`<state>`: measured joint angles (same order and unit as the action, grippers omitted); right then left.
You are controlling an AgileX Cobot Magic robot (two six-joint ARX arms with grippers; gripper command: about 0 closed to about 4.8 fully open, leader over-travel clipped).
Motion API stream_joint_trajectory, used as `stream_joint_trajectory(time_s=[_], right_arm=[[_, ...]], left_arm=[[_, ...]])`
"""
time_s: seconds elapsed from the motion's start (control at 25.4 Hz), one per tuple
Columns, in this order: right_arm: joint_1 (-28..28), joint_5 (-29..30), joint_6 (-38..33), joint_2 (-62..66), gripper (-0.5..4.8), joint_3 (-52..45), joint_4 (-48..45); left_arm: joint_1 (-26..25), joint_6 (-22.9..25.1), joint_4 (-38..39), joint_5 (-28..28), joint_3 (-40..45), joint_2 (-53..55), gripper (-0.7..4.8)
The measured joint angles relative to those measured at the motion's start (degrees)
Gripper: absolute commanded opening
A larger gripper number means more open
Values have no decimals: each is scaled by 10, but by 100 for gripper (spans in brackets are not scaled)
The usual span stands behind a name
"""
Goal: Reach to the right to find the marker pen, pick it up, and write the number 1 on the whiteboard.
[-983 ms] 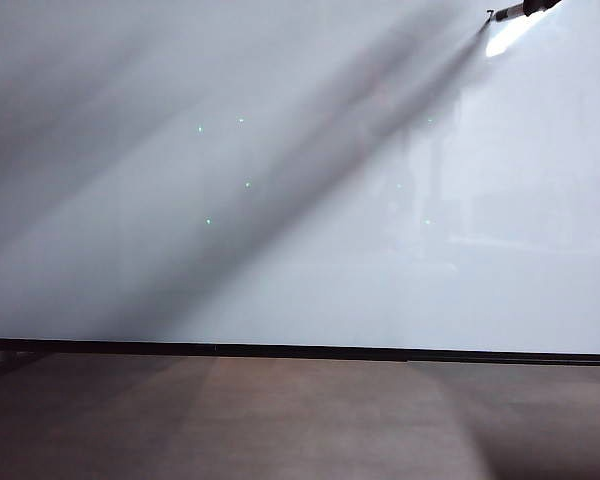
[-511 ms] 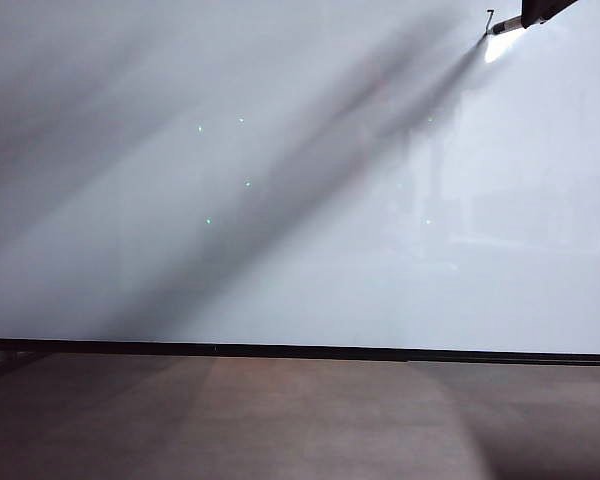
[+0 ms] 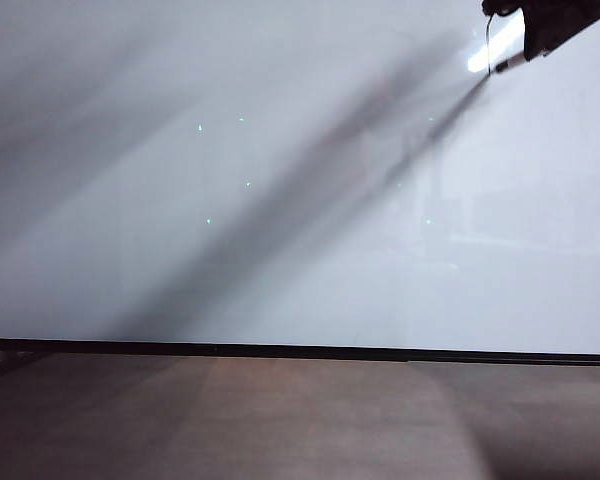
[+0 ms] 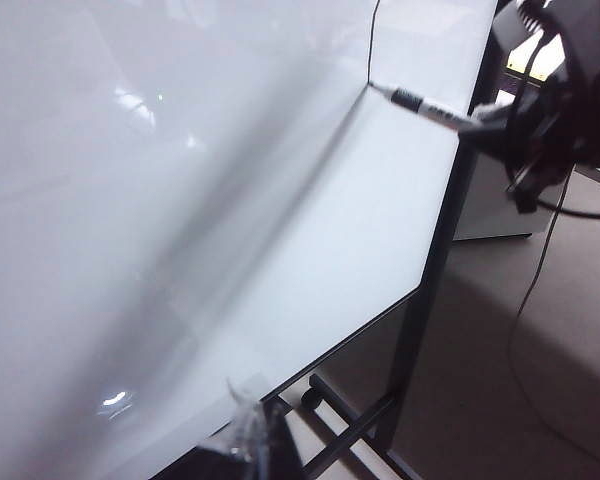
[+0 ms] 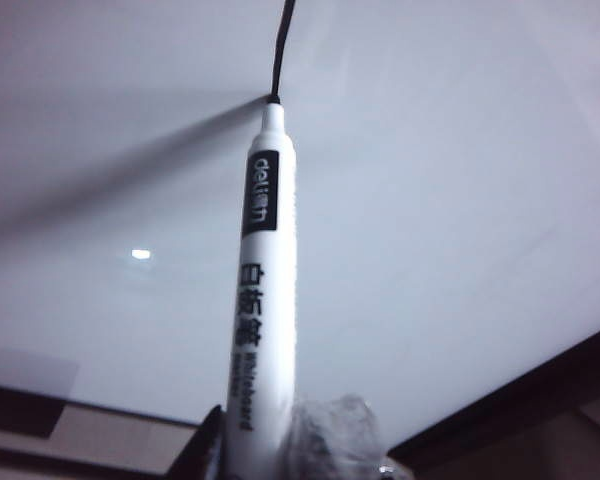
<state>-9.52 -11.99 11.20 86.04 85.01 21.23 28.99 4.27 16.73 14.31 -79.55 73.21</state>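
Observation:
The whiteboard (image 3: 280,200) fills the exterior view and also shows in both wrist views (image 4: 180,200) (image 5: 460,200). At its upper right my right gripper (image 3: 540,40) (image 5: 265,455) is shut on the marker pen (image 5: 262,300), a white barrel with black lettering. The pen's tip touches the board (image 3: 512,62) (image 4: 425,105). A thin black stroke, the number 1 (image 3: 489,40) (image 4: 372,40) (image 5: 279,50), runs up from the tip. My left gripper (image 4: 250,450) hangs about as high as my right one, touching nothing I can see; its jaws are too dark and blurred to read.
A thin black edge (image 3: 280,351) ends the board, with a brown surface (image 3: 280,420) below it. The board's black stand (image 4: 425,290) with a castor (image 4: 308,397) is beyond my left gripper. A cable (image 4: 535,290) trails from the right arm.
My right gripper has moved down the board with the pen. The black stroke under the small hook has grown longer. The left arm has kept still.

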Motion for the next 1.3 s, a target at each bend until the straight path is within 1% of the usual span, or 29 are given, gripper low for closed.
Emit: stream_joint_trajectory(time_s=[0.35, 0.55, 0.71, 0.83, 0.9, 1.02, 1.18, 1.26, 1.3], right_arm=[[0, 0, -2, 2, -6, -6, 0], [0, 11, -2, -14, -6, -10, -13], [-2, 30, -2, -73, -6, -10, -14], [-2, 31, -9, -137, -6, -10, -22], [-2, 27, -17, -177, -6, -5, -26], [2, -2, -20, -225, -6, -5, -32], [58, -7, -23, -281, -6, -6, -21], [86, -4, -31, -299, -6, -6, -21], [108, 6, -42, -307, -6, -6, -18]], left_arm=[[0, 0, 0, 0, 0, 0, -5], [0, 14, 0, 0, 0, 0, -5], [0, 15, 0, 0, 0, 0, -5], [0, 15, 0, 0, 0, 0, -5], [0, 15, 0, 0, 0, 0, -5], [0, 15, -2, 2, 0, 0, -5], [0, 13, -15, 33, 0, 0, -5], [3, 12, -25, 35, 0, 0, -5], [9, 12, -31, 35, 0, 0, -5]])
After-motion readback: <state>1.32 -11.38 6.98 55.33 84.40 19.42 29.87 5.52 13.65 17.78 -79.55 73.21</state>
